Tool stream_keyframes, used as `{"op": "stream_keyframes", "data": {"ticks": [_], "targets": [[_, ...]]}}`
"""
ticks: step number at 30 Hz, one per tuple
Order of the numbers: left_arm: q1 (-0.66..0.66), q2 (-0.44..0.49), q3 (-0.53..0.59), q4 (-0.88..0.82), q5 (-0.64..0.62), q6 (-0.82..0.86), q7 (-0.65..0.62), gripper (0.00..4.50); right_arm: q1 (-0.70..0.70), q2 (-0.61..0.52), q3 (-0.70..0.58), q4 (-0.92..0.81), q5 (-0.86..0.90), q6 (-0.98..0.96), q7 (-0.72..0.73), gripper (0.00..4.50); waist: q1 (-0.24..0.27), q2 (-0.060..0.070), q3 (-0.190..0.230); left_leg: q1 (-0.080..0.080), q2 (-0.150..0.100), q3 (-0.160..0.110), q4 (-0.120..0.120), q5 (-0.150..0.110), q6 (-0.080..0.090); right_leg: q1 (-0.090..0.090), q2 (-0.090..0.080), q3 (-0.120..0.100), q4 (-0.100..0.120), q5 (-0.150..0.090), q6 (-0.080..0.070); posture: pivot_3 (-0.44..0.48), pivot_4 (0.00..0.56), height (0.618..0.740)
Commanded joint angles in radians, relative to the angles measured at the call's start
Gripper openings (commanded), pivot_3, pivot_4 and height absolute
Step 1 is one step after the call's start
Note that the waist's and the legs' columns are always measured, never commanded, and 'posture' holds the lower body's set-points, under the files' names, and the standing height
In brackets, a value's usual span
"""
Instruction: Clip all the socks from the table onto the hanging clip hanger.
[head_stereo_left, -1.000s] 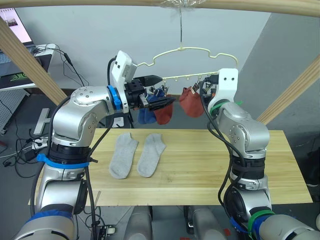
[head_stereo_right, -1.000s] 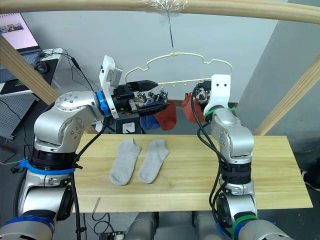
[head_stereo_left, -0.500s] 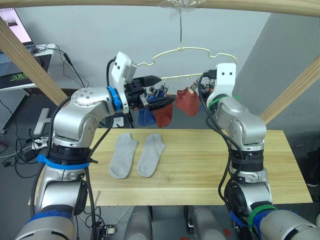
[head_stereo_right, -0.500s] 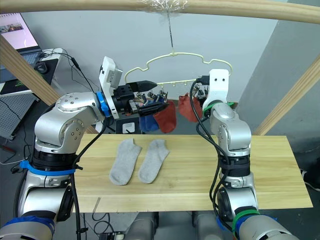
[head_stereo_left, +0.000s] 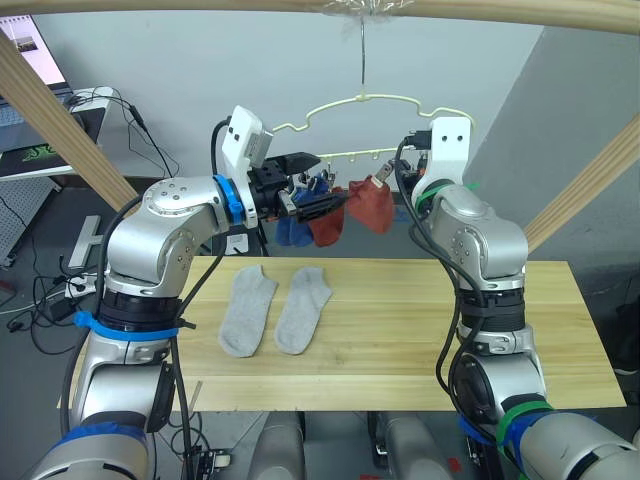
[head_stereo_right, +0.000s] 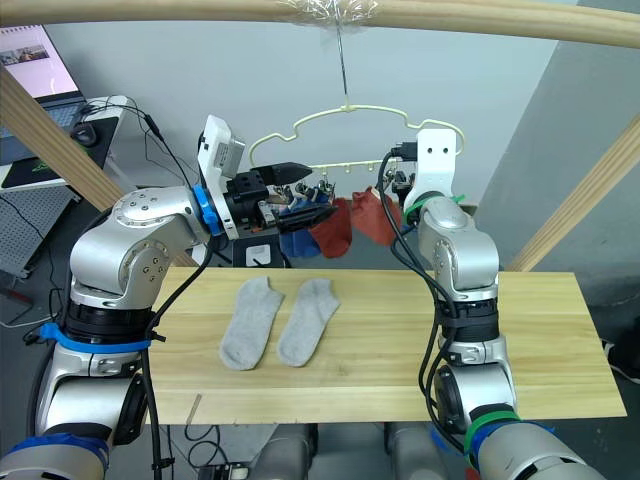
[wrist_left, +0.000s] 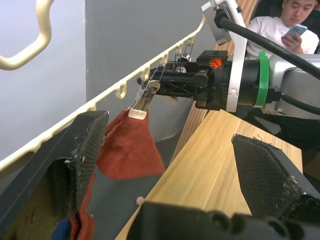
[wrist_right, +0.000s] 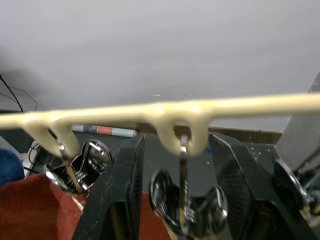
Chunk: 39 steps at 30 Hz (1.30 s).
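Two light grey socks (head_stereo_left: 247, 309) (head_stereo_left: 302, 308) lie side by side on the table (head_stereo_left: 400, 330), toward its left half, toes pointing at the near edge, close together but apart. The other four socks hang from the clip hanger (head_stereo_left: 365, 108), which dangles by its metal hook from the wooden pole overhead. Counted along its bottom bar from the left: two blue socks (head_stereo_left: 291, 232), bunched together so that they are hard to tell apart, then one rust red sock (head_stereo_left: 327, 225) just beside them, then a second rust red sock (head_stereo_left: 373, 207) a little further right. That makes two grey on the tabletop, and two blue and two red on the hanger.

The left gripper (head_stereo_left: 318, 183) is raised at the hanger's left end, its two black fingers spread apart, both on the near side of the bar, in front of the clips where the blue socks and the first red one hang; it grips nothing. The right gripper (wrist_left: 172, 84) is up at the bar beside the second red sock. In the right wrist view its fingers (wrist_right: 122, 192) stand apart on either side of a metal clip (wrist_right: 183, 207) hanging from a loop of the bar, with red fabric below. In the left wrist view a person sits in the background beyond the table, holding a phone
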Motion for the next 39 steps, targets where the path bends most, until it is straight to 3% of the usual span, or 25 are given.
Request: {"op": "stream_keyframes", "data": {"ticks": [1, 3, 6, 26, 39], "targets": [[-0.007, 0.001, 0.022, -0.041, -0.001, -0.016, 0.003, 4.50, -0.029, -0.001, 0.000, -0.022, 0.004, -0.025, 0.000, 2.08, 0.001, 0.000, 0.000, 0.000, 0.000, 0.000, 0.000, 0.000, 0.000, 0.000, 0.000, 0.000, 0.000, 0.000, 0.000, 0.142, 0.195, 0.740], [-0.006, 0.000, 0.022, -0.041, 0.000, -0.016, 0.004, 4.50, -0.028, -0.003, 0.003, -0.022, 0.001, -0.026, 0.002, 2.08, 0.002, 0.000, 0.000, 0.000, 0.000, 0.000, 0.000, 0.000, 0.000, 0.000, 0.000, 0.000, 0.000, 0.000, 0.000, 0.142, 0.195, 0.740], [-0.006, 0.000, 0.023, -0.042, -0.001, -0.016, 0.006, 4.50, -0.027, -0.004, 0.003, -0.023, -0.001, -0.023, 0.000, 1.53, 0.005, 0.000, 0.000, 0.000, 0.000, 0.000, 0.000, 0.000, 0.000, 0.000, 0.000, 0.000, 0.000, 0.000, 0.000, 0.142, 0.195, 0.740], [-0.013, -0.001, 0.022, -0.035, 0.002, -0.016, 0.008, 4.50, -0.010, -0.025, 0.001, -0.050, -0.013, 0.017, -0.016, 1.53, 0.014, 0.000, 0.000, 0.000, 0.000, 0.000, 0.000, 0.000, 0.000, 0.000, 0.000, 0.000, 0.000, 0.000, 0.000, 0.141, 0.199, 0.740], [-0.019, -0.013, 0.018, -0.023, 0.010, -0.020, 0.007, 4.50, 0.012, 0.052, -0.016, -0.152, 0.004, 0.122, -0.044, 1.53, 0.013, 0.000, 0.000, 0.000, 0.000, 0.000, 0.000, 0.000, 0.000, 0.000, 0.000, 0.000, 0.001, 0.000, 0.000, 0.123, 0.207, 0.740]]}}
